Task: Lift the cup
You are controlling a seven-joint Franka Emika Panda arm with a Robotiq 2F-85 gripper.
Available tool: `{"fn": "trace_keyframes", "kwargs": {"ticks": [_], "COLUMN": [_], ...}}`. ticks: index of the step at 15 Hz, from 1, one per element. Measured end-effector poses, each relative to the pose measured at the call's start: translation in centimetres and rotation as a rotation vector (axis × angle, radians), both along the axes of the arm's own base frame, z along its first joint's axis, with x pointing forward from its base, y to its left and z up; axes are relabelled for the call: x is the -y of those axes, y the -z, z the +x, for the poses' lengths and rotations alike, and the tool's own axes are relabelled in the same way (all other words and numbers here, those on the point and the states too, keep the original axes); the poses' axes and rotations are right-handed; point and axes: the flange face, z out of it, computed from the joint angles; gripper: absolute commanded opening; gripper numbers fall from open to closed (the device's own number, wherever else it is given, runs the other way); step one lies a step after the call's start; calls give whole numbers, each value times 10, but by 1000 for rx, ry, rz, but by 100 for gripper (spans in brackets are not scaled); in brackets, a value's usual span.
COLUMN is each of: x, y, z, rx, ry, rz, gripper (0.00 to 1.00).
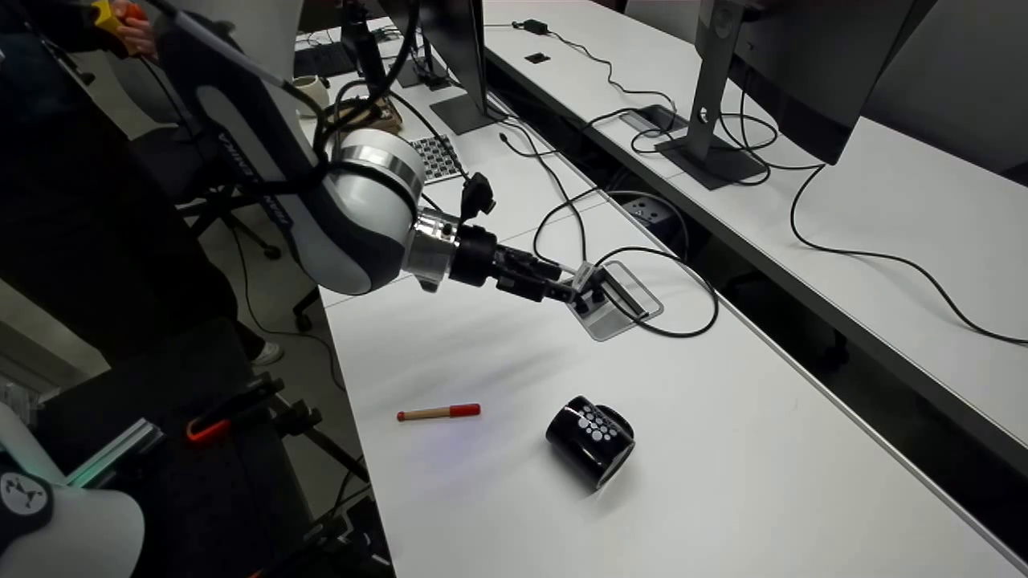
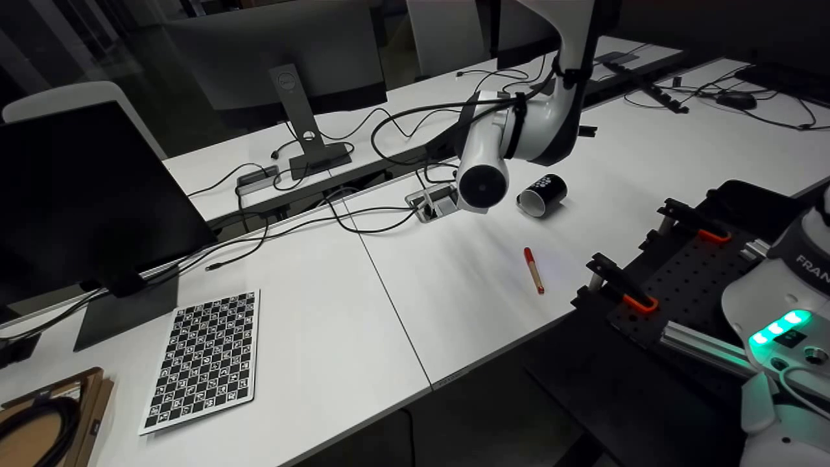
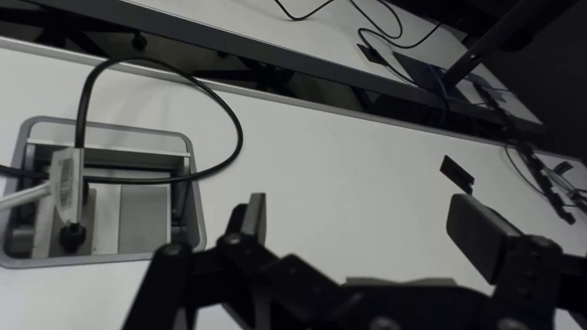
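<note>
Over the white table (image 1: 723, 490), the end effector (image 3: 360, 217) hangs spread wide, well apart from the sideways cup (image 1: 589, 441).

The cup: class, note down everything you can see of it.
The cup is glossy black, perhaps ceramic, with pale dots on its wall, a black handle and a white inside. It lies on its side on the table, touching nothing else; the open gripper is apart. The wrist view misses it.
</note>
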Motion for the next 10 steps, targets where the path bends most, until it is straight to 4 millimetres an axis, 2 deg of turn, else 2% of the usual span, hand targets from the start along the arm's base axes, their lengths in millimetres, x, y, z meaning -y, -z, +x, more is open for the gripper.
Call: {"fn": "trace_keyframes", "kwargs": {"ticks": [5,10], "x": [-5,-3], "y": [14,22], "z": [-2,6], "rx": [-89,-172], "ry": [-5,-8], "rz": [-175,-325], "gripper": [100,100]}}
